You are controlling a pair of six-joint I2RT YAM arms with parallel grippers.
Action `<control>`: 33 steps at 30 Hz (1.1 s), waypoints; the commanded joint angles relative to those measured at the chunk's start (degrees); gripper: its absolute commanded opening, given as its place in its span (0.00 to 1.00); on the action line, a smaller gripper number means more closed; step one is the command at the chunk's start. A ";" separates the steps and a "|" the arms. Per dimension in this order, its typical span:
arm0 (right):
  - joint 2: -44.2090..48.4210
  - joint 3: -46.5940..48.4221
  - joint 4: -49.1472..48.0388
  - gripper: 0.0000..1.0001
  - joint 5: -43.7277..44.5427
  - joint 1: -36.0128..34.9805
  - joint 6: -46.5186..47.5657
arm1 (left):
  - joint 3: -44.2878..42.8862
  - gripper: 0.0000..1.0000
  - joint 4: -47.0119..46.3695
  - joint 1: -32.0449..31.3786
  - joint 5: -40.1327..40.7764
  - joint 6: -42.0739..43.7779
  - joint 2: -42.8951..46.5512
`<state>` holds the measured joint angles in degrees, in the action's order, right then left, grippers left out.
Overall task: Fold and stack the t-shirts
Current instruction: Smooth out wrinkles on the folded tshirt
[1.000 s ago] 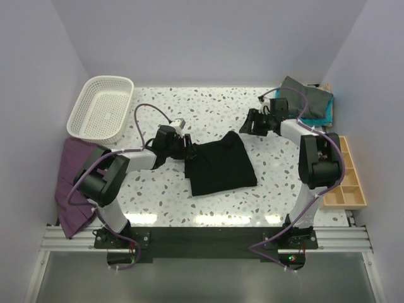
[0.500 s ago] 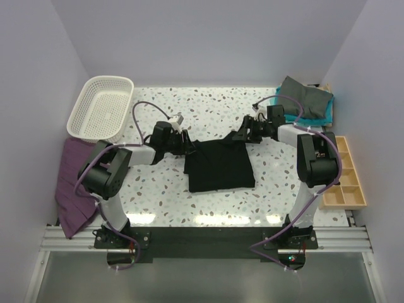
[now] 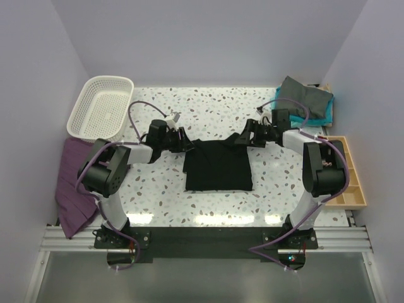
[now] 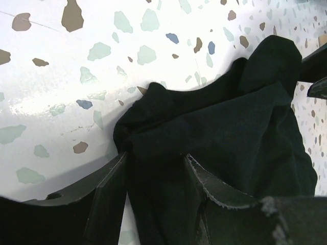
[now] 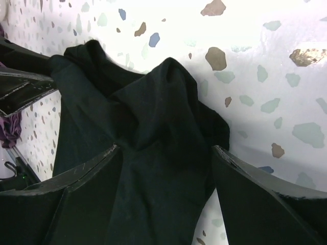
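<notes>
1. At 10 o'clock on the counter sat the white basket. A purple cloth lay by the 8 o'clock edge. Both were well apart from your work.
2. Your left gripper sat at the 11 o'clock corner of the black t-shirt. Its jaws stood part-way apart with bunched fabric between them. You could not tell whether they pinched it or only flanked it.
3. The black t-shirt lay mid-counter as a rough rectangle. Its far edge was rumpled into lumps at both corners.
4. Your right gripper sat at the 1 o'clock corner. Its jaws gaped wide and the cloth lay loose between them, released.
5. The likely trouble was uneven hold. If one side gripped while the other was free, any pull would probably drag the shirt askew and open the fold. A finger lifting through that lumpy edge could also snag a layer.
6. At 2 o'clock the dark grey tee rested on the teal tee, near a wooden tray. A sloppy fold would likely make the stack lean.
</notes>
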<state>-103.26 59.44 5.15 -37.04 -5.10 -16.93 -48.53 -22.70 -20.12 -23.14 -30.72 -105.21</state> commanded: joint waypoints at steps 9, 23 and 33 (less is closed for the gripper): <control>2.28 -2.66 0.40 0.63 1.44 0.71 1.02 | -0.25 0.50 -2.53 0.52 -1.56 0.75 -0.08; -0.80 -1.52 -4.44 0.07 3.80 1.06 -1.70 | 0.19 0.45 -2.96 1.04 -2.09 0.75 1.06; 6.75 -8.02 -4.09 0.00 14.26 2.73 -2.32 | 4.14 0.33 -3.05 5.97 -3.76 1.98 4.40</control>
<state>-100.92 53.08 2.87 -28.95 -3.14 -19.05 -45.95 -23.09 -15.68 -25.71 -30.39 -104.31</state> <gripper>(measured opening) 0.019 0.339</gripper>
